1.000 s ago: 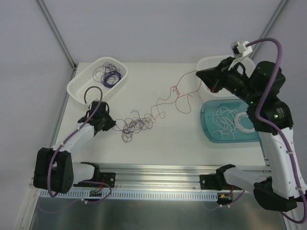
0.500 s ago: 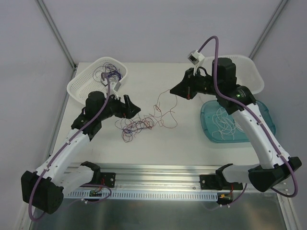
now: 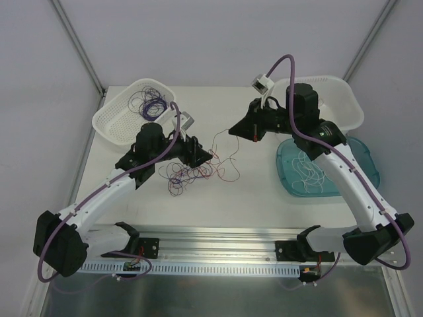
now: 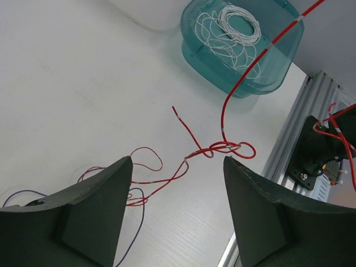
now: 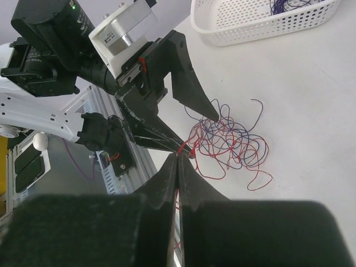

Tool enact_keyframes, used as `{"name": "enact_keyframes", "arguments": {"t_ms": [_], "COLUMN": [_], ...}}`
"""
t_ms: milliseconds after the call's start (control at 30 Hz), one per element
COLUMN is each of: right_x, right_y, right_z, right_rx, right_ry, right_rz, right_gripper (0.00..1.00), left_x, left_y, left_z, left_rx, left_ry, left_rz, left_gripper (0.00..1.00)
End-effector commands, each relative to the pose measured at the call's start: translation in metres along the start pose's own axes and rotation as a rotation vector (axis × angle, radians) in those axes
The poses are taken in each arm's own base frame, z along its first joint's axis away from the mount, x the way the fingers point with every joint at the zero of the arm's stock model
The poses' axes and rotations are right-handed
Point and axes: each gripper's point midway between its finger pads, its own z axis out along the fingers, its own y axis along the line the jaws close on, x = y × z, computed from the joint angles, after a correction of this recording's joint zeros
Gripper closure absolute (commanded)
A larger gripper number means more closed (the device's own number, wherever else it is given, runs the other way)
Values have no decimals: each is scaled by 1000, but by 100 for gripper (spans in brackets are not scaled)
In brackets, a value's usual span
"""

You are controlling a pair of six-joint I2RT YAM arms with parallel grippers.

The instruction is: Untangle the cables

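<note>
Red wire (image 4: pixel 223 125) is pinched between the fully closed fingers of the right gripper (image 3: pixel 232 131), which hangs above the middle of the table (image 3: pixel 264 198). From that grip the strand drops and trails left to the tangle (image 3: pixel 188 173) of red and dark purple cables, which lies loose and curly on the white surface in front of the left arm.

The left gripper (image 3: pixel 201 155) stands at the tangle's upper right edge with its two dark fingers (image 4: pixel 94 206) spread wide and red wire between them. In its wrist view, red loops lie on the table in the gap; whether a fingertip touches them cannot be told.

White cables (image 4: pixel 233 25) sit coiled in the teal tray (image 3: pixel 281 165) on the right. A dark purple coil (image 3: pixel 153 104) lies in the white basket (image 3: pixel 106 122) at the far left.
</note>
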Motion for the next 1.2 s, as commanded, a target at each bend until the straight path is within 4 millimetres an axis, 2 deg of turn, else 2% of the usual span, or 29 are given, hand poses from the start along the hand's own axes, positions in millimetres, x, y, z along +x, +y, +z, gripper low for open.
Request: {"name": "enact_keyframes", "arguments": {"t_ms": [0, 100, 267, 400, 533, 633, 667, 700, 767, 867, 933, 967, 1000, 1067, 1100, 1167], "right_x": [-17, -16, -16, -17, -16, -14, -13, -12, -9, -6, -9, -8, -7, -6, -7, -6], "right_y": [25, 26, 28, 28, 28, 27, 26, 24, 13, -12, -40, -60, -70, -97, -104, -127], "right_z": [-10, -11, -12, -11, -9, -7, -7, -7, -9, -15, -30, -42, -49, -74, -83, -110], "right_rx": [-68, -70, -78, -84, -89, -88, -84, -76, -21, 93, 211, 281, 322, 456, 502, 628], "right_ry": [-68, -69, -70, -74, -74, -70, -68, -65, -58, -58, -92, -113, -125, -160, -178, -224], "right_rz": [-58, -58, -52, -51, -46, -42, -40, -41, -47, -23, 31, 66, 90, 129, 165, 242], "right_gripper": [99, 99, 99, 99, 99, 99, 99, 99, 99, 99, 99, 99, 99, 99, 99, 99], "left_x": [-28, -22, -13, -6, -11, -15, -16, -16, -16, -20, -26, -25, -32, -30, -35, -32], "left_y": [-20, -23, -28, -27, -26, -27, -27, -27, -26, -22, -20, -15, -16, -6, -5, 18], "left_z": [4, 7, 11, 15, 16, 18, 19, 19, 18, 10, -1, -5, -15, -25, -34, -48], "left_rx": [109, 134, 186, 188, 184, 186, 186, 186, 171, 126, 85, 50, 34, -26, -48, -152], "left_ry": [-68, -48, -17, 3, -14, -36, -38, -38, -42, -58, -80, -84, -112, -115, -140, -149], "left_rz": [132, 137, 128, 118, 118, 111, 112, 112, 110, 118, 132, 133, 144, 133, 139, 112], "left_gripper": [36, 45, 48, 55, 59, 70, 81, 86, 100, 100, 100, 100, 100, 100, 100, 100]}}
